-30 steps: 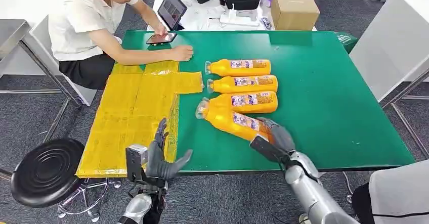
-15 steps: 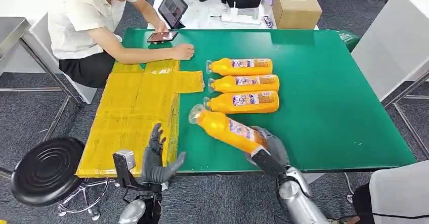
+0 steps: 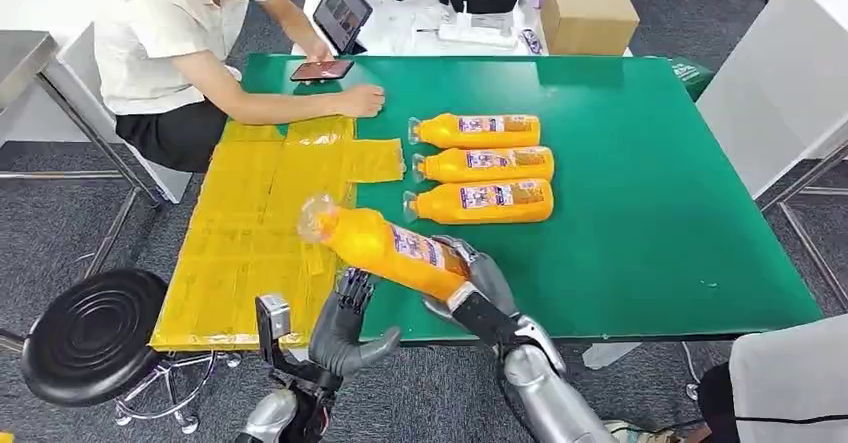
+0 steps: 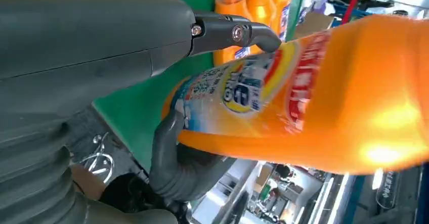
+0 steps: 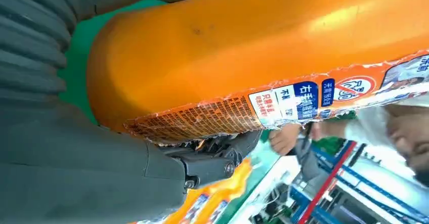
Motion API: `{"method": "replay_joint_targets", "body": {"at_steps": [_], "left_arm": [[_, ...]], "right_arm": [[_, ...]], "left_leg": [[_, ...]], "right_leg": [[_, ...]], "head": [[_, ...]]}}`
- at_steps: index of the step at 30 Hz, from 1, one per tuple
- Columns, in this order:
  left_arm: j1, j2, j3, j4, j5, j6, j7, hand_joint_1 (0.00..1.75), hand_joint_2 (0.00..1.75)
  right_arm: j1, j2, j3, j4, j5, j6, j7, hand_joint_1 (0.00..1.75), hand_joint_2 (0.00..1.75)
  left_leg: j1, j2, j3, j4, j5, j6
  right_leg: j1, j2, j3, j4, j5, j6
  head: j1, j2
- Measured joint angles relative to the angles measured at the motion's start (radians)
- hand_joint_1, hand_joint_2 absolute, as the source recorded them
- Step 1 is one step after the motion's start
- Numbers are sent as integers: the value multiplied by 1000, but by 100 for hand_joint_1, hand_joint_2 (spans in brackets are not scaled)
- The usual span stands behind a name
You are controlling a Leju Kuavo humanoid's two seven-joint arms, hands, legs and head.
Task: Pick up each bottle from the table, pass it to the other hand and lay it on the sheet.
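My right hand (image 3: 478, 285) grips the base end of an orange bottle (image 3: 385, 248) and holds it tilted in the air, its clear cap over the edge of the yellow sheet (image 3: 250, 233). In the right wrist view the bottle (image 5: 263, 47) lies across my palm. My left hand (image 3: 345, 328) is open just below the bottle's middle, with its fingers raised toward it. In the left wrist view a dark finger (image 4: 238, 32) reaches over the bottle's label (image 4: 324, 92). Three more orange bottles (image 3: 480, 164) lie side by side on the green table (image 3: 640, 213).
A person (image 3: 170, 43) sits at the far left corner with a forearm on the table and a phone (image 3: 320, 70) beside it. A black stool (image 3: 90, 338) stands left of the table. A cardboard box (image 3: 587, 15) and a black case sit on the white table behind.
My right hand has lifted the bottle off the table and carried it left, toward the sheet. My left hand has moved right, under the bottle.
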Motion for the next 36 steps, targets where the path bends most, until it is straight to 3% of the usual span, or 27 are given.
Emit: {"method": "replay_joint_targets", "body": {"at_steps": [4, 7, 10, 13, 27, 36], "left_arm": [[-4, 2, 0, 12, 0, 0, 0, 0, 175], [-7, 3, 0, 19, 0, 0, 0, 0, 175], [-8, 3, 0, 23, 0, -3, -11, 0, 175], [-10, 2, 0, 23, -1, -1, -31, 0, 175], [-13, -48, 37, -51, 172, 261, -23, 0, 175], [-5, -53, 37, -91, 296, 248, -11, 0, 175]], "right_arm": [[-3, 4, 15, 1, -2, 0, -1, 175, 175], [-5, 6, 21, 2, -3, 1, -1, 164, 175], [-7, 6, 25, 2, -5, 8, -1, 175, 175], [-15, 10, 41, 11, -6, 22, 6, 173, 175], [-17, 42, 185, 38, 52, -43, 39, 173, 175], [-25, 43, 235, 41, 31, -53, 42, 173, 175]], "left_leg": [[0, 0, -1, 0, 0, 0], [0, 0, -1, 0, 0, 0], [0, 0, -1, 0, 0, 0], [0, 0, -1, 0, 0, 0], [0, 1, -2, 0, 0, 0], [0, 0, -2, 0, 0, 0]], "right_leg": [[0, 0, -1, 0, 0, 0], [0, 0, -1, 0, 0, 0], [0, 0, -1, 0, 0, 0], [0, 0, -1, 0, 0, 0], [0, 0, -2, 0, 0, 0], [0, 0, -2, 0, 0, 0]], "head": [[0, 0], [0, 0], [0, 0], [0, 0], [0, 0], [0, 0]]}}
